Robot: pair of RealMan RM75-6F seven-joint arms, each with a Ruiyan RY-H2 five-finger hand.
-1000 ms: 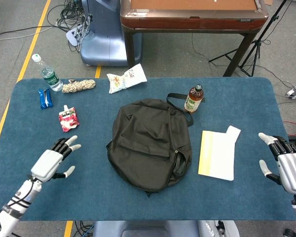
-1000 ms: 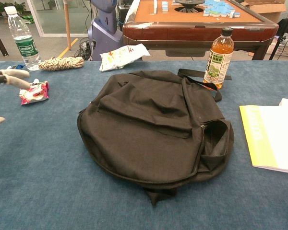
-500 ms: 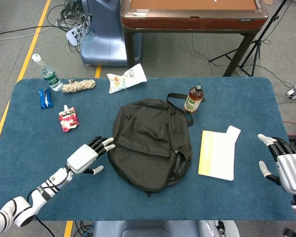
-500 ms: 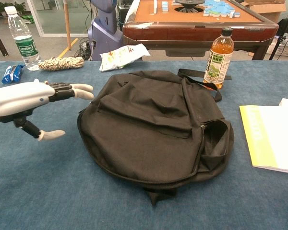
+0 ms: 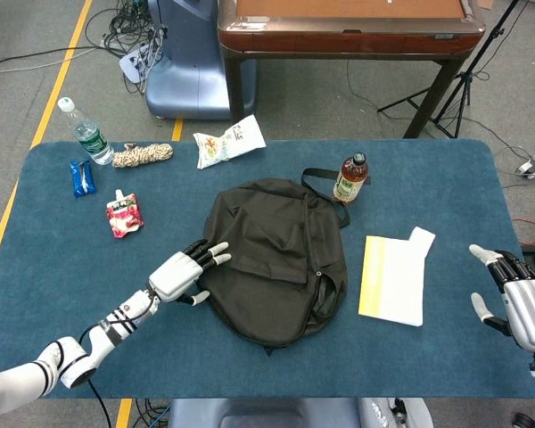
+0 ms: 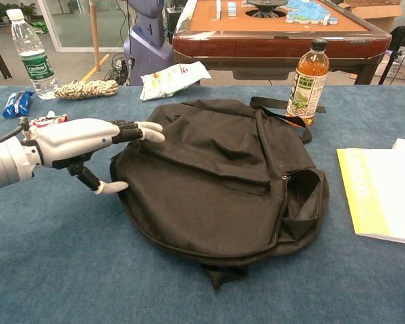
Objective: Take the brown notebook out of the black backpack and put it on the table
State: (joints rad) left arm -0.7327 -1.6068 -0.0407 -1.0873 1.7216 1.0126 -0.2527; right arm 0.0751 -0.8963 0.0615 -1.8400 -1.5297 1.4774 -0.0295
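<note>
The black backpack (image 5: 272, 259) (image 6: 219, 179) lies flat in the middle of the blue table, its zip undone as far as I can see. No brown notebook shows in either view. My left hand (image 5: 185, 270) (image 6: 88, 145) is open at the backpack's left edge, fingertips reaching onto the fabric and thumb below the rim. Far right, near the table's edge, my right hand (image 5: 517, 299) stays open and holds nothing; only the head view shows it.
A yellow and white booklet (image 5: 394, 278) (image 6: 381, 192) lies right of the backpack. A tea bottle (image 5: 349, 178) (image 6: 307, 81) stands behind it. On the left are a water bottle (image 5: 85, 132), rope (image 5: 143, 155), snack packets (image 5: 123, 214) and a blue wrapper (image 5: 82, 176).
My left hand has travelled right across the table from the left side to the backpack's left edge. The right hand has barely moved.
</note>
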